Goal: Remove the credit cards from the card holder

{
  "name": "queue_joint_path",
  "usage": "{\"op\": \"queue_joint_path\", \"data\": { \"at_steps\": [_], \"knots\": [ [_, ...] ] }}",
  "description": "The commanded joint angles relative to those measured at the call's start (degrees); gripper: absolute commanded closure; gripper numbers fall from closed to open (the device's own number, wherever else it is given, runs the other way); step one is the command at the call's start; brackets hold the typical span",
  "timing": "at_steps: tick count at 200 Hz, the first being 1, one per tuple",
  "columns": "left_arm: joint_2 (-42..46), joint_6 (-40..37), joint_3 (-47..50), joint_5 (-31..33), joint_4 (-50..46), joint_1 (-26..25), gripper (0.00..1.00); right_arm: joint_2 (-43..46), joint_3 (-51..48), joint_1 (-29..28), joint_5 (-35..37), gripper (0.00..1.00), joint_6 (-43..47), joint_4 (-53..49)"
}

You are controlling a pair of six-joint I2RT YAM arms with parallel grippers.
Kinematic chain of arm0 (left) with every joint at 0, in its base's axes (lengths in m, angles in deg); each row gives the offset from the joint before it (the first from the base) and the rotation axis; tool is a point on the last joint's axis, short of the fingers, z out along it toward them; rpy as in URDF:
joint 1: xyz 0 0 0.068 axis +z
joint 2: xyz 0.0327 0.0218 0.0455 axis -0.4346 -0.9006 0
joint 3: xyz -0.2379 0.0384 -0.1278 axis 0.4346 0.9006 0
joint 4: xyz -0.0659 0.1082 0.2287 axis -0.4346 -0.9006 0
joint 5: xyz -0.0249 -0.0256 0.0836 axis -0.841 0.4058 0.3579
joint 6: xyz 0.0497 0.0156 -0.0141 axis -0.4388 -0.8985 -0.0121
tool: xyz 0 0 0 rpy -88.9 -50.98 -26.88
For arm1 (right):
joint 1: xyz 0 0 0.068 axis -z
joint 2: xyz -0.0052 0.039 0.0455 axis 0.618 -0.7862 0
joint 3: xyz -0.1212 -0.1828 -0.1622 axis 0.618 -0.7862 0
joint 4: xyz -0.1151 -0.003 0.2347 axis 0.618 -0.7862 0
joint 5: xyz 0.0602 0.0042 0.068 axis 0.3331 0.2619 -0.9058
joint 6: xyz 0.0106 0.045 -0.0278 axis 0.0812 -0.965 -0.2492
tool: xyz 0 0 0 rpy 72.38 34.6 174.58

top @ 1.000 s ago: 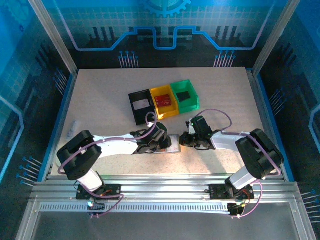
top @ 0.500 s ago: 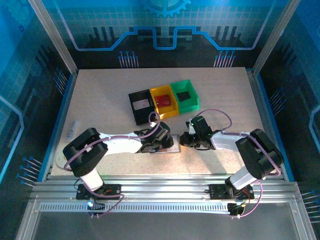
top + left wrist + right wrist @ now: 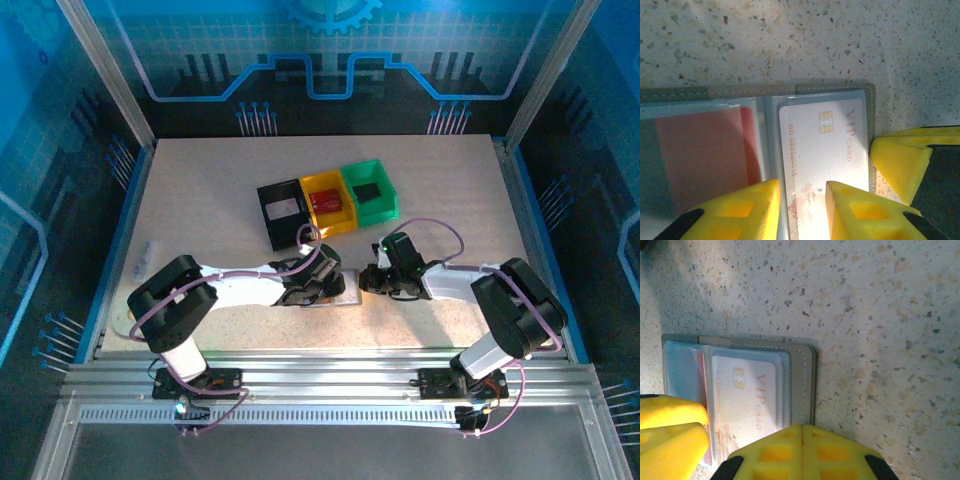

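Left pincer nudged right, narrow over card | right pincer shut, apparently at card holder edge

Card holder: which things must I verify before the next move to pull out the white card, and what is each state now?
1. Holder lies open, flat on table: ok.
2. White card visible in its sleeve: ok.
3. Red card visible in the other sleeve: ok.
4. Left jaws apart, over the white card's edge: ok.
5. Right jaws shut, at the holder's edge: ok.
6. Right jaws really pin the holder down: cannot tell.
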Motion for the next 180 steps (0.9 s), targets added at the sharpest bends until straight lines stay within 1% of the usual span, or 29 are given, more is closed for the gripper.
{"op": "queue_joint_path", "data": {
  "at_steps": [1,71,110,180],
  "knots": [
    [-0.76,-0.28,-1.09,0.98,-1.1,-0.38,0.7,-2.9,-2.46,-0.9,1.41,1.0,-0.43,-5.22],
    [-2.39,0.18,-1.38,0.0,-0.38,-0.38,0.71,-3.4,-2.85,-0.91,1.36,1.0,-0.64,-4.59],
    [-2.71,0.56,-1.0,-0.18,0.48,-0.39,0.74,-4.21,-2.8,-1.28,0.88,1.0,-0.86,-4.02],
    [-2.69,1.05,-0.35,-0.26,2.42,-0.41,0.75,-5.45,-2.56,-1.84,0.88,1.0,-1.14,-3.42]
  ]
}}
